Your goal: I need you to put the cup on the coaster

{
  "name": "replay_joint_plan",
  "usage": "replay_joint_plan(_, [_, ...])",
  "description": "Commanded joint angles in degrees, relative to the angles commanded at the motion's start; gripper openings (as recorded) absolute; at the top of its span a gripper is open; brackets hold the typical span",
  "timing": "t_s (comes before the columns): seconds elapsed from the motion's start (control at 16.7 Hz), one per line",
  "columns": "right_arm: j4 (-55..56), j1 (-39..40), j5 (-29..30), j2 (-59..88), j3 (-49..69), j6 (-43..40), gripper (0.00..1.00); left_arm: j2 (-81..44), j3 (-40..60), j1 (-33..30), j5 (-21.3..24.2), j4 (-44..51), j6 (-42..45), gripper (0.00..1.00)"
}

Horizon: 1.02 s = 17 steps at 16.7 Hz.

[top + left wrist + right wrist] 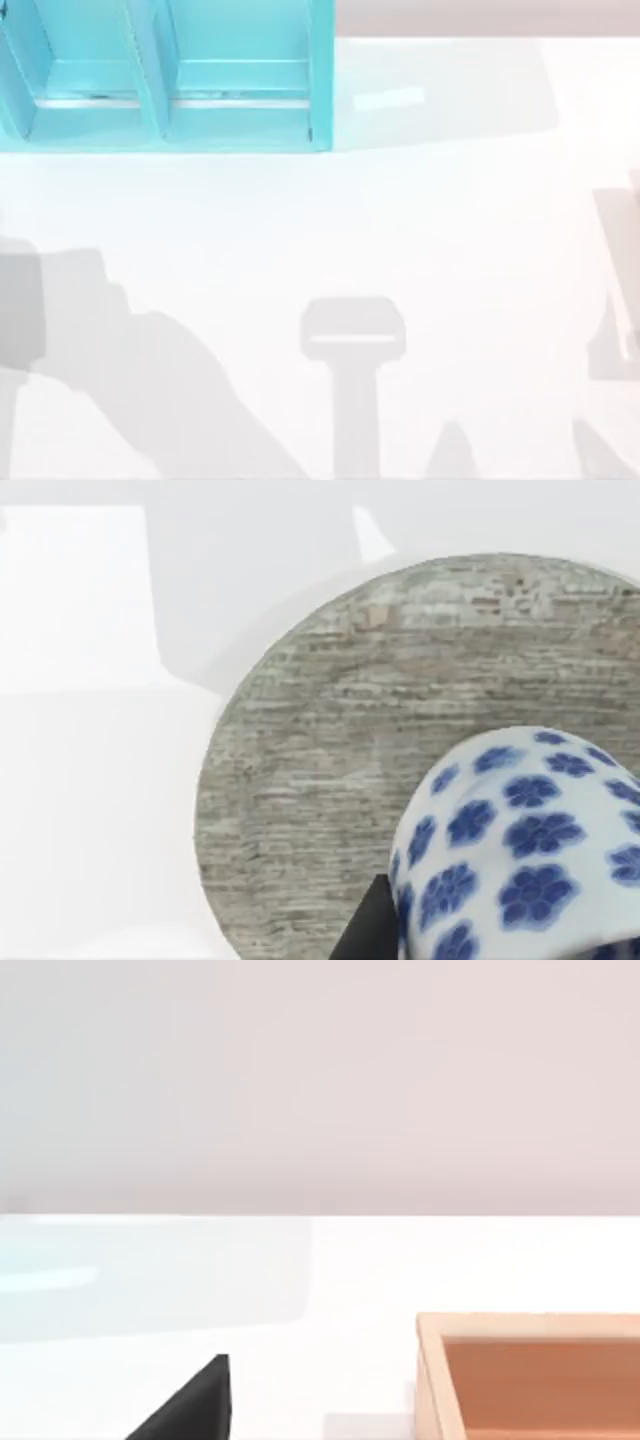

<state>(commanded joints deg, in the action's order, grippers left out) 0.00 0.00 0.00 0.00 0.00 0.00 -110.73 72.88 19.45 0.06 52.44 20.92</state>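
In the left wrist view, the blue-spotted cup [520, 850] sits over the round grey coaster [330, 780]. Whether the left gripper grips it cannot be told.

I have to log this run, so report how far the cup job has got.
Done: the cup has been brought over the round grey coaster, by the left wrist view. In hand: a dark finger sits beside it. Left: whether it rests on the coaster can't be told; then release.

White table [430, 230] with turquoise shelf unit [170, 75], pale wall [320, 1080] behind.
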Motion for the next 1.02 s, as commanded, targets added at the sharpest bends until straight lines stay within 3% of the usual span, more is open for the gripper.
replay_joint_plan(0.12, [0.0, 0.0, 0.0, 0.0, 0.0, 0.0, 1.00, 0.0, 0.0, 0.0, 0.0, 0.0, 0.0, 0.00])
replay_joint_plan(0.9, [0.0, 0.0, 0.0, 0.0, 0.0, 0.0, 1.00, 0.0, 0.0, 0.0, 0.0, 0.0, 0.0, 0.98])
replay_joint_plan(1.02, [0.0, 0.0, 0.0, 0.0, 0.0, 0.0, 1.00, 0.0, 0.0, 0.0, 0.0, 0.0, 0.0, 1.00])
